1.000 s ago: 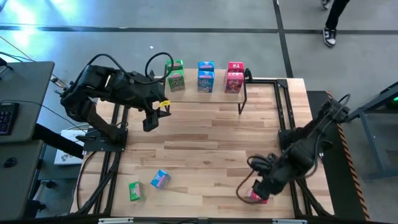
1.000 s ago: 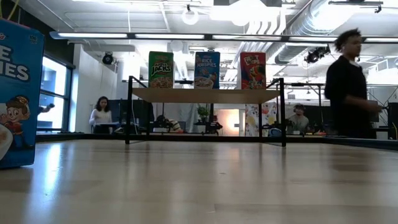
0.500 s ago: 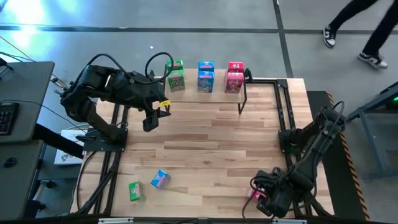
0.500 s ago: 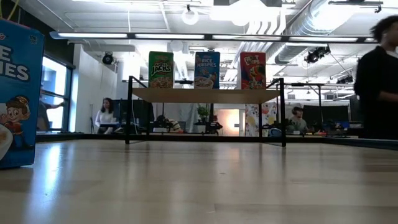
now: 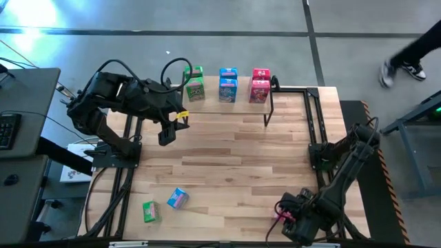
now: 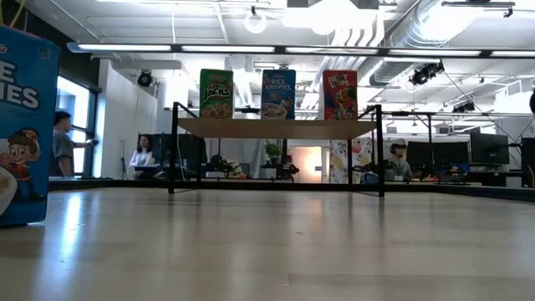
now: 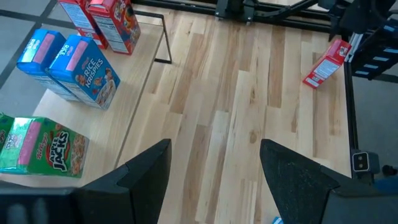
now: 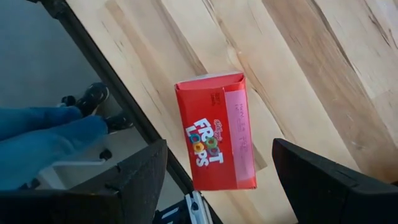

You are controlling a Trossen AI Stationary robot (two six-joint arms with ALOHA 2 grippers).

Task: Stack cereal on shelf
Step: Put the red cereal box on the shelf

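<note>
A red cereal box [image 8: 214, 134] lies on the table near its near right corner, also seen as the red box [image 7: 326, 62] in the left wrist view. My right gripper [image 5: 295, 222] hangs open above it, pointing down, one finger to each side and neither touching. On the shelf [image 5: 227, 107] at the far edge stand green [image 5: 195, 83], blue [image 5: 228, 84] and red [image 5: 260, 84] boxes. A green box [image 5: 149, 211] and a blue box [image 5: 178, 198] lie near the near left corner. My left gripper [image 5: 165, 134] waits open, raised over the table's left part.
The shelf's black legs [image 5: 269, 114] stand on the far part of the table. A black frame rail [image 8: 112, 81] runs along the table edge close to the red box. A large blue box [image 6: 21, 125] fills the low view's left side. A person's legs [image 5: 406, 58] pass beyond the table.
My right gripper has swung toward the table's near edge and sunk lower, tipping further down, until it stands over the red box. Its fingers have stayed open. The boxes have not moved. A person has walked past behind the table.
</note>
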